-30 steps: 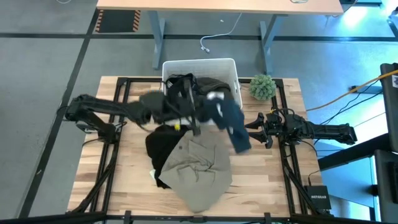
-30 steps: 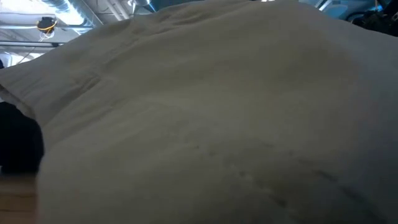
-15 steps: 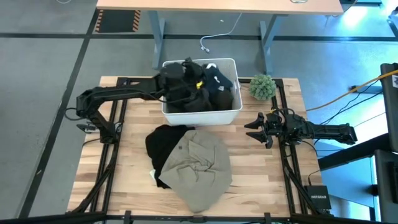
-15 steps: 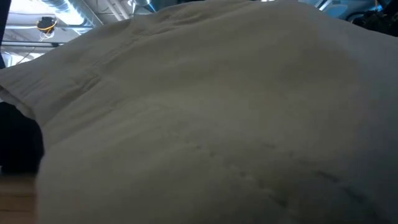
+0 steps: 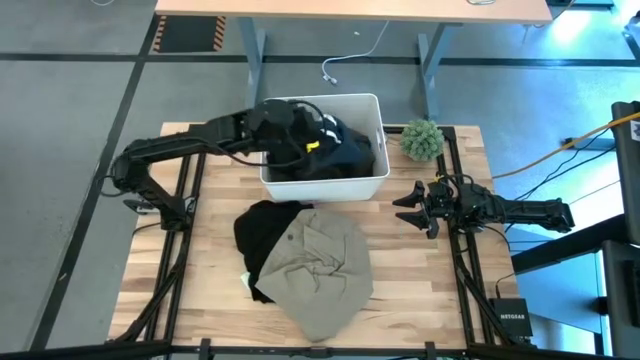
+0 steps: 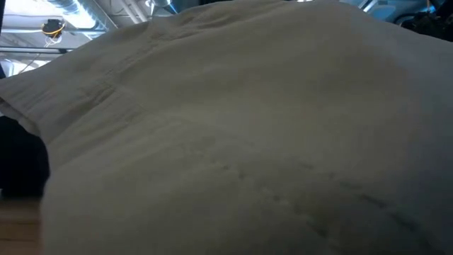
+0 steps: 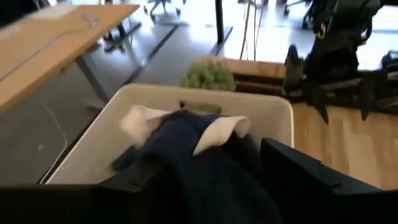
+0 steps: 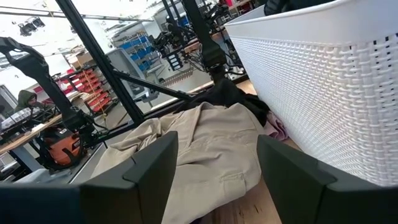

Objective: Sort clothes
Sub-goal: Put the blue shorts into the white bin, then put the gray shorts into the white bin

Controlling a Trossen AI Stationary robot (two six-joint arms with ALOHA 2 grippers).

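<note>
A dark blue garment (image 7: 205, 162) with a white lining lies bunched inside the white bin (image 5: 370, 110) at the table's far middle. My left gripper (image 5: 320, 132) hovers open over the bin, its fingers wide on either side of that garment (image 5: 345, 150). On the table's middle, a khaki garment (image 5: 322, 268) lies spread over a black one (image 5: 262, 228). A pink edge (image 8: 280, 132) shows beneath them. My right gripper (image 5: 406, 207) waits open and low at the table's right, pointing toward the pile.
A small green fuzzy plant (image 5: 422, 138) stands right of the bin. Black frame rails (image 5: 185, 230) run along both table sides. The khaki garment (image 6: 226, 127) fills the low view. Bare wood shows at the table's near left and right.
My left gripper has swung from above the table's middle toward the far edge, over the bin, carrying the dark blue garment. That garment hung out toward the right a second ago; it now lies bunched inside the bin. The arm has since drawn slightly left.
</note>
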